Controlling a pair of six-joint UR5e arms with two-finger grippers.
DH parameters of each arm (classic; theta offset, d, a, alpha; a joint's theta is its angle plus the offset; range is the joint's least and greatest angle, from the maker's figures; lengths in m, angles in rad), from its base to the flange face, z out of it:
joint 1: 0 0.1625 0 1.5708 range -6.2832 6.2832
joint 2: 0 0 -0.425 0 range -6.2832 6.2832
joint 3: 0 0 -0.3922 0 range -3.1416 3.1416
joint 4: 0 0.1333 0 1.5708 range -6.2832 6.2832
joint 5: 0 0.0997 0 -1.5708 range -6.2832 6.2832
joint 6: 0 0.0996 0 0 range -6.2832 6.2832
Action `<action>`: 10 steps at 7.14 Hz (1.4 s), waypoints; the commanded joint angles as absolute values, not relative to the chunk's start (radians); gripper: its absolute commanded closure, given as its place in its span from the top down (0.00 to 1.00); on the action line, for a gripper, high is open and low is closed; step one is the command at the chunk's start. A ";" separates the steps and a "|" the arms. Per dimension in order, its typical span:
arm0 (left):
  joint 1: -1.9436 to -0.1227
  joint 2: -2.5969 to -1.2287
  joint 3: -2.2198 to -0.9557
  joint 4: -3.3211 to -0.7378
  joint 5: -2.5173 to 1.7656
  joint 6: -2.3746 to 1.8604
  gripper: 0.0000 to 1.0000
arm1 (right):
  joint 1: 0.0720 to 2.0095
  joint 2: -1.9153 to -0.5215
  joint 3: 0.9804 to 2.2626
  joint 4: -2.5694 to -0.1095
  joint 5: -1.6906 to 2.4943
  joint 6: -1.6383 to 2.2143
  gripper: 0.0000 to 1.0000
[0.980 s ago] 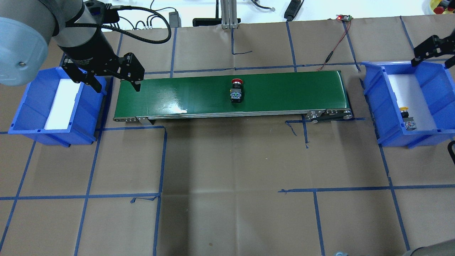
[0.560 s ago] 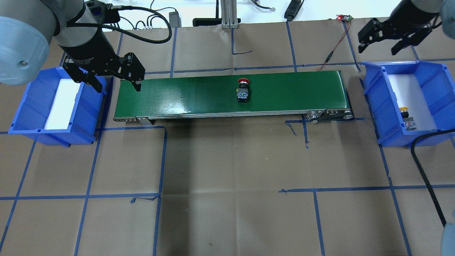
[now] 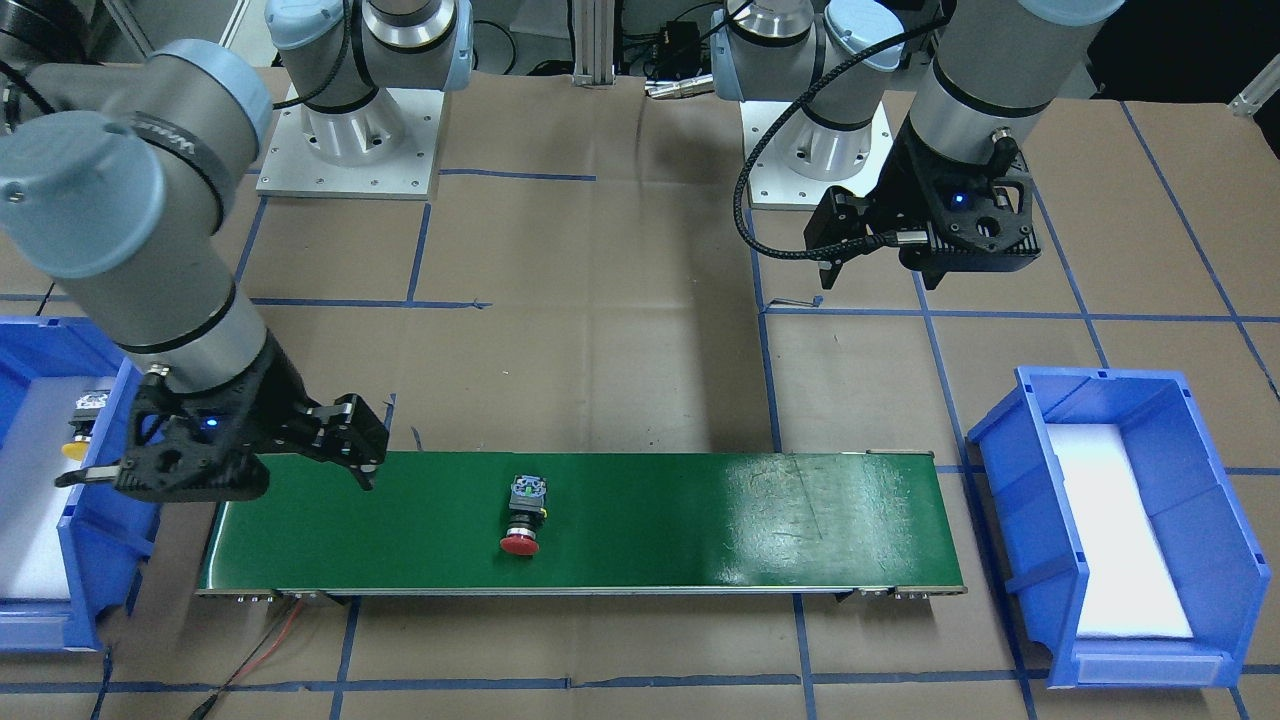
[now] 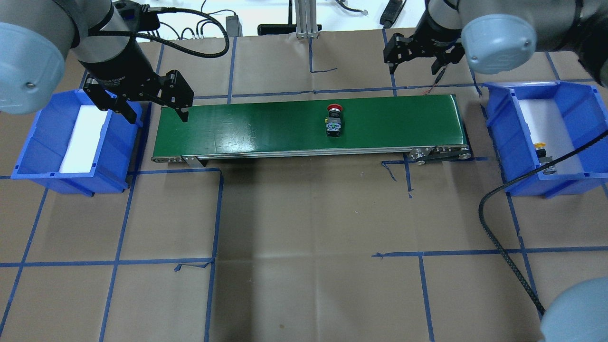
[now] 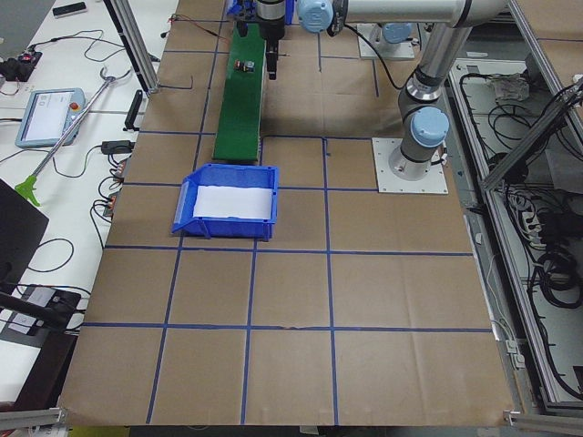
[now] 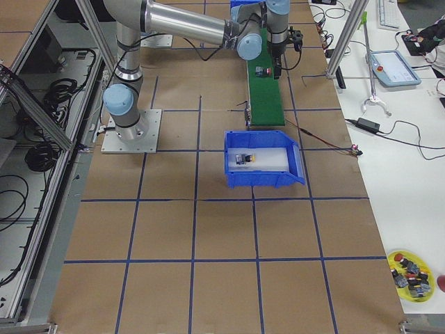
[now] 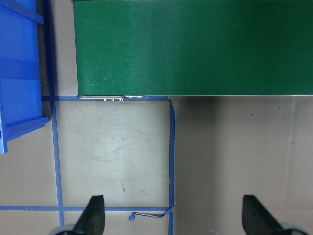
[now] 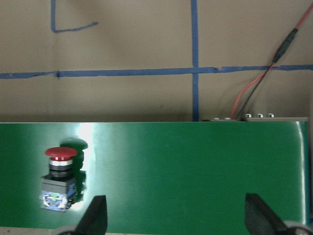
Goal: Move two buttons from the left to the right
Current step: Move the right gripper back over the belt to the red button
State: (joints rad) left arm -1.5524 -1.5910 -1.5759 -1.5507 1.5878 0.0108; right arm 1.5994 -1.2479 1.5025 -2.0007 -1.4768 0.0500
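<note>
We see the red-capped button (image 4: pixel 334 121) lying midway along the green belt (image 4: pixel 247 128), the yellow-capped button (image 4: pixel 541 151) in the bin (image 4: pixel 522 86) beyond its right end, left fingers (image 4: pixel 182 105) released over the table near its left end — right fingers (image 4: pixel 392 56) released above its right half.

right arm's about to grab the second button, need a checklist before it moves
1. Right gripper open, empty: ok.
2. Red-capped push button centred under it: not ok, it lies on its side near the right wrist view's left edge.
3. Green conveyor belt stopped: not ok, the button has moved right since a second ago.
4. Yellow-capped push button in the right blue plastic bin: ok.
5. Left gripper open, away from the red button: ok.
</note>
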 commanded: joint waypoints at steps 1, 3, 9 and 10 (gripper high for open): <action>-1.552 -1.591 -1.577 -1.551 1.588 -0.009 1.00 | 1.670 -1.201 1.500 -2.016 -1.479 0.150 1.00; -1.552 -1.592 -1.578 -1.549 1.586 -0.009 1.00 | 1.671 -1.184 1.502 -2.016 -1.491 0.156 1.00; -1.552 -1.592 -1.577 -1.551 1.586 -0.009 1.00 | 1.621 -1.181 1.519 -2.011 -1.529 0.149 1.00; -1.552 -1.592 -1.577 -1.549 1.586 -0.009 1.00 | 1.618 -1.181 1.537 -2.011 -1.525 0.152 1.00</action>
